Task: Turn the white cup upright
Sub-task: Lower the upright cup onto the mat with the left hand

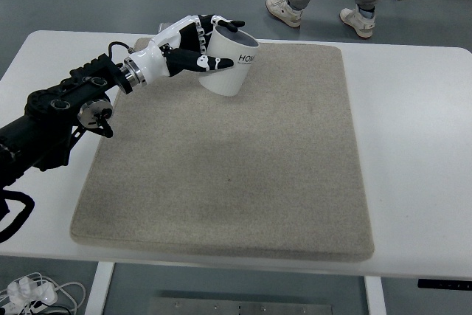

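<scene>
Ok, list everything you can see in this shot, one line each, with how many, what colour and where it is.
white cup: one, white with dark print, over the far middle of the mat, tilted, opening facing up and away, held in the left hand
mat: one, beige-grey, covering the middle of the table
table: one, white, under the mat
cables: a tangle, white, bottom left corner below the table edge
person's legs and shoes: more than one person, grey trousers, white shoes, on the floor past the far edge
left hand: one, white and black, fingers wrapped around the cup, arm entering from the left
</scene>
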You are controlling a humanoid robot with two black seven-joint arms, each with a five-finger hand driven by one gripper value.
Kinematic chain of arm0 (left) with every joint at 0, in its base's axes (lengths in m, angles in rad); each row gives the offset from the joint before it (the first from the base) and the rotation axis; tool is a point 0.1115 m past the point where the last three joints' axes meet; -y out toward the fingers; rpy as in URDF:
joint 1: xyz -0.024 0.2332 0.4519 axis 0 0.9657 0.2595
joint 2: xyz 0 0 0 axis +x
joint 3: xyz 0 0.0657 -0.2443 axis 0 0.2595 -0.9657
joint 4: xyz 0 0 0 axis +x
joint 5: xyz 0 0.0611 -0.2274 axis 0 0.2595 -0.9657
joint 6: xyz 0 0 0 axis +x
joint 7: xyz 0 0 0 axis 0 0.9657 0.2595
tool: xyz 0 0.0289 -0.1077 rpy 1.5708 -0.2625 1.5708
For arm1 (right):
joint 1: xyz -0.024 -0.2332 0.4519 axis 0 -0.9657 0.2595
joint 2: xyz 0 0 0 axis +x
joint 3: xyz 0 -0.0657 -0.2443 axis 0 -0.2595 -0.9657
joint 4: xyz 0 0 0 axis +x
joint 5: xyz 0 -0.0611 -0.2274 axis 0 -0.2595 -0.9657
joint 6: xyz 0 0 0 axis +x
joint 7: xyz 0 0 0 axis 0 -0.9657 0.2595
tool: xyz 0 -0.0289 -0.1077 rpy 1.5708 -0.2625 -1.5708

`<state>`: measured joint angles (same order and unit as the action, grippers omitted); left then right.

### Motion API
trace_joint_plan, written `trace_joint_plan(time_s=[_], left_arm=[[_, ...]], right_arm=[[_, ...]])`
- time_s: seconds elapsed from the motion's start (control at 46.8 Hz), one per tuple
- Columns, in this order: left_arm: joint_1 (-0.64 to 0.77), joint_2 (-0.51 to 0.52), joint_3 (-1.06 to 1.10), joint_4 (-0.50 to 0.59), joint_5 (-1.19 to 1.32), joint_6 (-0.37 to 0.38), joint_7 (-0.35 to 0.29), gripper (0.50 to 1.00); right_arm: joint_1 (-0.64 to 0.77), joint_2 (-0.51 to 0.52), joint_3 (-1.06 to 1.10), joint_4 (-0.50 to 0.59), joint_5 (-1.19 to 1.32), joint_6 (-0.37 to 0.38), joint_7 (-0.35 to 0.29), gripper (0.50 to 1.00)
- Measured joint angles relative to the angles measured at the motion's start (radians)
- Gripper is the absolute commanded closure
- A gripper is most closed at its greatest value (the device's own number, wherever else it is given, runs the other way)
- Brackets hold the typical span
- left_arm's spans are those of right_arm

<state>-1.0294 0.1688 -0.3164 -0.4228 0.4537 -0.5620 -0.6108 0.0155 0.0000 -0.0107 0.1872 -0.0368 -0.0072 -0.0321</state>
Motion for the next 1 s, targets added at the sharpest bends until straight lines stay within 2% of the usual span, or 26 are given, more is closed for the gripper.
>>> trace_joint_plan(time_s=[0.214,0.598,0.812,1.004], left_arm=[[0.029,-0.031,0.013,0.055,0.002,0.04,0.0,1.0],[0.053,-0.039,0.014,0.043,0.005,0.2,0.0,0.984],[0.053,-0.046,0.015,0.042,0.02,0.243,0.0,0.956],[0.057,-0.05,0.014,0.041,0.055,0.275,0.0,0.819]], right_arm=[[0.0,0.0,0.0,0.0,0.0,0.0,0.0,0.548],[0.0,0.0,0.0,0.0,0.0,0.0,0.0,0.548],[0.0,0.0,0.0,0.0,0.0,0.0,0.0,0.548],[0.0,0.0,0.0,0.0,0.0,0.0,0.0,0.548]])
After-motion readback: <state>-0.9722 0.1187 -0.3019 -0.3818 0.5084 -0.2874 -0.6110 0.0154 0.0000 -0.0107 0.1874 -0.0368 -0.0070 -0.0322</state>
